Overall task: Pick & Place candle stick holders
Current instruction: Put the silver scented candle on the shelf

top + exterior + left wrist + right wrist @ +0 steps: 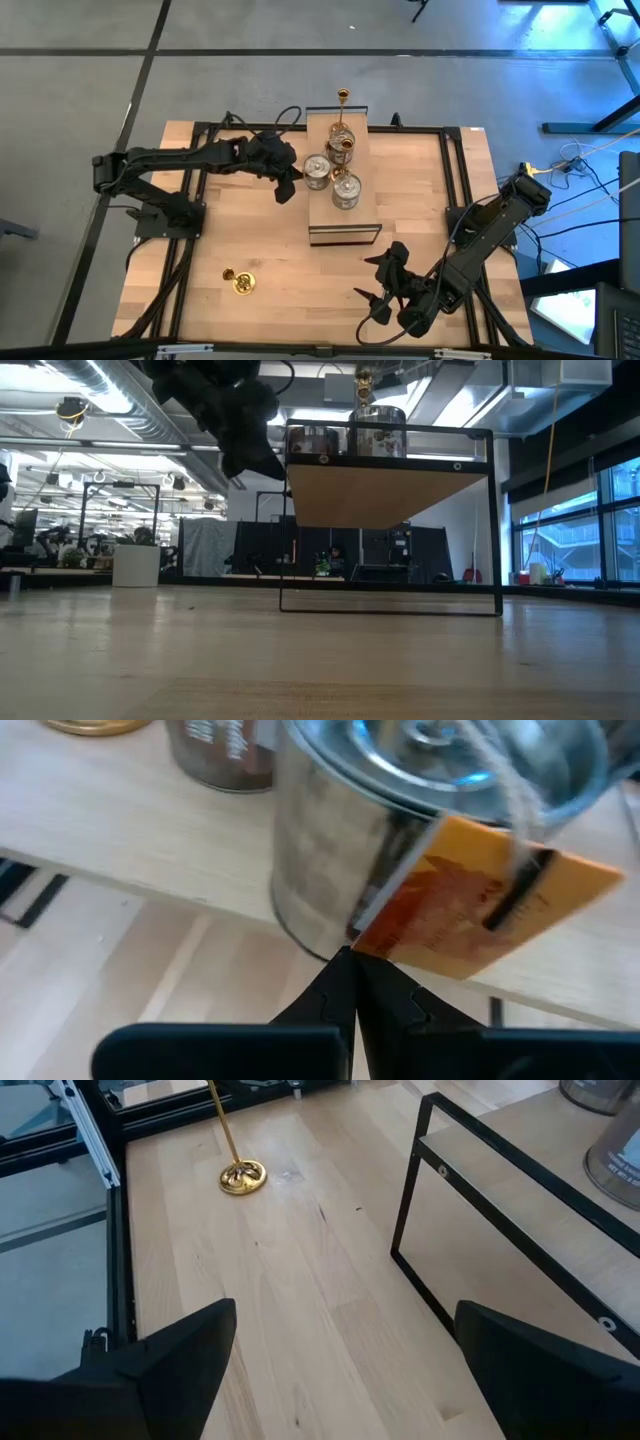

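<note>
A raised wooden shelf [342, 222] stands mid-table. On it rest two squat silver holders [317, 171] [346, 190], a third holder [341, 145] behind them and a slim brass one [343, 97] at the far end. The left silver holder [340, 850] carries an orange tag [490, 900]. My left gripper [287, 186] is shut, with its tips at this holder's lower edge by the shelf's left side. Another brass holder [240, 282] stands on its round base [242, 1177] on the table, near left. My right gripper [376, 283] waits open at the near right, holding nothing. My left gripper [350, 965] comes slanting down from the table's left, its shut fingertips right at the silver holder's bottom edge [330, 945] beside the orange tag. I cannot tell whether they touch the holder or the tag. The holder stands upright on the shelf.
The shelf's black frame legs [410, 1200] stand on the table between the two arms. Bare wood lies between the brass holder at the near left and the shelf [390, 490]. Black rails [450, 170] run along the table's sides.
</note>
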